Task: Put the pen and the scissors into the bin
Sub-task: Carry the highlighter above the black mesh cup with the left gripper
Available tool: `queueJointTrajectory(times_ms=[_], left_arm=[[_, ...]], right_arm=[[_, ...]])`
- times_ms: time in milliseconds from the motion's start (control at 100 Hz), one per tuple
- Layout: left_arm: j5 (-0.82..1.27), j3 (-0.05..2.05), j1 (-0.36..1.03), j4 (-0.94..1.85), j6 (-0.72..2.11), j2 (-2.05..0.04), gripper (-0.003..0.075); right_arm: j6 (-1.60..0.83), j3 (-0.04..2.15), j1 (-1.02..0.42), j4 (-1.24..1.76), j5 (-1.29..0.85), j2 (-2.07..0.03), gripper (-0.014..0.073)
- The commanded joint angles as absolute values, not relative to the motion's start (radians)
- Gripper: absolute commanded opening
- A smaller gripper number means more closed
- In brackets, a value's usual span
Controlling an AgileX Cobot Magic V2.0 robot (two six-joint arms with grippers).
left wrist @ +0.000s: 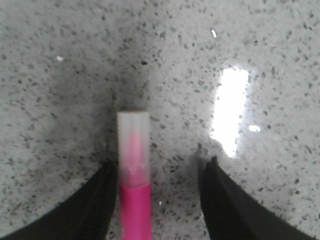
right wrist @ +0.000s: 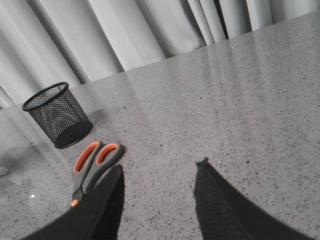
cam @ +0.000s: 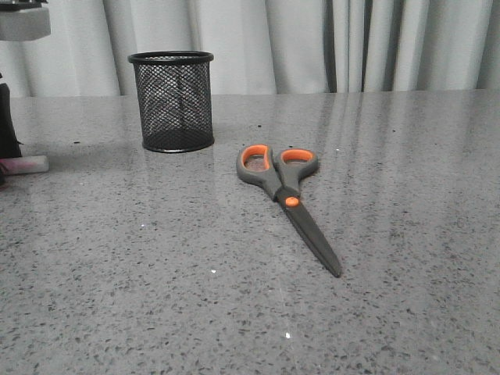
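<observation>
While curtains (cam: 312,43) hang behind, scissors (cam: 285,195) lie near bin (cam: 173,101).

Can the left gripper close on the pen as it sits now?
Probably yes: the pen lies between the open left gripper fingers, close against one finger, with nothing else between them.

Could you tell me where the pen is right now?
The pen lies on the table at the far left of the front view, between the open left claw fingers.
</observation>
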State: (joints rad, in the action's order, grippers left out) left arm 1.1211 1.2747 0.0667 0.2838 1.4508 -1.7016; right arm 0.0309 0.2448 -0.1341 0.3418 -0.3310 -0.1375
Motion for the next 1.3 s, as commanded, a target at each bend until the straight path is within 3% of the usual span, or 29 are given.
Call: queueJointTrajectory(times_ms=[0,150,280,480,610,880,1050,1290], left_arm=[[1.111,1.303,0.073,0.293,1.453,-1.69,0.0334],[1.115,1.303,0.073,0.293,1.443,-1.706,0.0209],[1.11,1.303,0.073,0.308,1.371,-1.699,-0.0021],[0.909,1.303,0.071,0.594,1.333,-1.605,-0.0019],[0.795,1.303,0.071,0.969,1.486,-1.519,-0.0019],[0.893,1.303,0.089,1.744,1.897,-1.485,-0.0019],[1.022,1.303,0.127,1.849,1.931,-1.556,-0.0019],[1.045,1.303,0.155,1.849,2.043,-1.67,-0.0019]], right_arm=[[0.027,0.28,-0.139,0.337,-0.263,-0.158,0.0297],[0.027,0.28,-0.139,0.344,-0.265,-0.158,0.0297],[0.027,0.28,-0.139,0.344,-0.265,-0.158,0.0297],[0.027,0.28,-0.139,0.344,-0.267,-0.158,0.0297],[0.027,0.28,-0.139,0.346,-0.267,-0.158,0.0297],[0.027,0.28,-0.139,0.346,-0.269,-0.158,0.0297],[0.027,0.28,-0.139,0.346,-0.269,-0.158,0.0297],[0.027,0.28,-0.139,0.346,-0.269,-0.158,0.0297]])
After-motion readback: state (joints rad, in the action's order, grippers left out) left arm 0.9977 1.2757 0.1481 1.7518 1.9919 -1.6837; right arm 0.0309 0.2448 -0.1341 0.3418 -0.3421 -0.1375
